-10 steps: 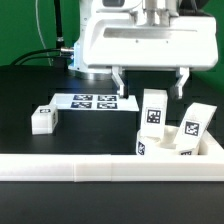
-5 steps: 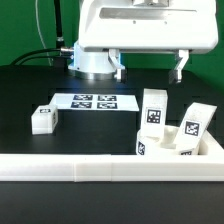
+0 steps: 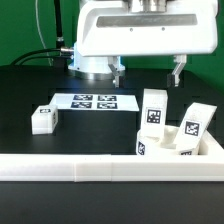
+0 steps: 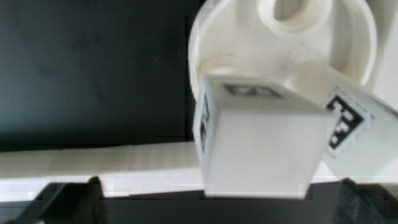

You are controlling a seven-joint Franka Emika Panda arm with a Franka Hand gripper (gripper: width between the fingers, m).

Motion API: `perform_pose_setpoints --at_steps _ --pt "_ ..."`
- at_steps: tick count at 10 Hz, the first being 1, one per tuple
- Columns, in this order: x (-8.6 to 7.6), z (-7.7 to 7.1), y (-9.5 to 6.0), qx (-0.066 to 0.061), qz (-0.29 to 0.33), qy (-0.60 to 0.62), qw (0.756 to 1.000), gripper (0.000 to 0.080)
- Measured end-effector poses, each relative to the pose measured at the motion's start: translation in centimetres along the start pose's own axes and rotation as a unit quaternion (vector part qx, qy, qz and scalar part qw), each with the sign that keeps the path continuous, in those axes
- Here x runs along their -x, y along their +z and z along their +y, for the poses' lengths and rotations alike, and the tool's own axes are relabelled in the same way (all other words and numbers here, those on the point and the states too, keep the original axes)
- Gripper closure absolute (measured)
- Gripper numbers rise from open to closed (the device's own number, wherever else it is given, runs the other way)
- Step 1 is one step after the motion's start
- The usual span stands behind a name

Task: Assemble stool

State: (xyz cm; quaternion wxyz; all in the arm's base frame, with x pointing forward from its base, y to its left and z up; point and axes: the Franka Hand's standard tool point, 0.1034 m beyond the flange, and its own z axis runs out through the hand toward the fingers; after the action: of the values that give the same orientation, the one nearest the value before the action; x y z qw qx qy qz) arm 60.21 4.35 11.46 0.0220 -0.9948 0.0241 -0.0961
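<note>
My gripper [image 3: 148, 72] is open and empty, held high above the table behind the upright leg. That white tagged leg [image 3: 153, 112] stands on the round white seat [image 3: 172, 149] at the exterior view's right. A second leg [image 3: 193, 122] leans beside it. A third leg [image 3: 43, 118] lies alone at the left. In the wrist view the upright leg [image 4: 263, 135] stands in front of the seat [image 4: 240, 40] with its hole, and the second leg [image 4: 359, 128] shows beside it. The gripper [image 4: 217, 208] is spread wide, both fingertips [image 4: 71, 202] clear of the leg.
The marker board [image 3: 93, 101] lies flat in the middle of the black table. A long white L-shaped rail [image 3: 90, 168] runs along the front and up the right side; it also shows in the wrist view [image 4: 107, 160]. Cables and the arm's base stand at the back.
The gripper has risen straight up over the last second, staying open. The legs and seat have not moved.
</note>
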Motion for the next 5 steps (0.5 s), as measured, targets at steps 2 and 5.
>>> perform_pose_setpoints --at_steps 2,5 --pt "0.63 -0.20 0.00 -0.006 -0.073 0.001 0.997 0.0151" --pt "0.04 -0.33 0.91 -0.002 -0.073 0.008 0.997 0.0151"
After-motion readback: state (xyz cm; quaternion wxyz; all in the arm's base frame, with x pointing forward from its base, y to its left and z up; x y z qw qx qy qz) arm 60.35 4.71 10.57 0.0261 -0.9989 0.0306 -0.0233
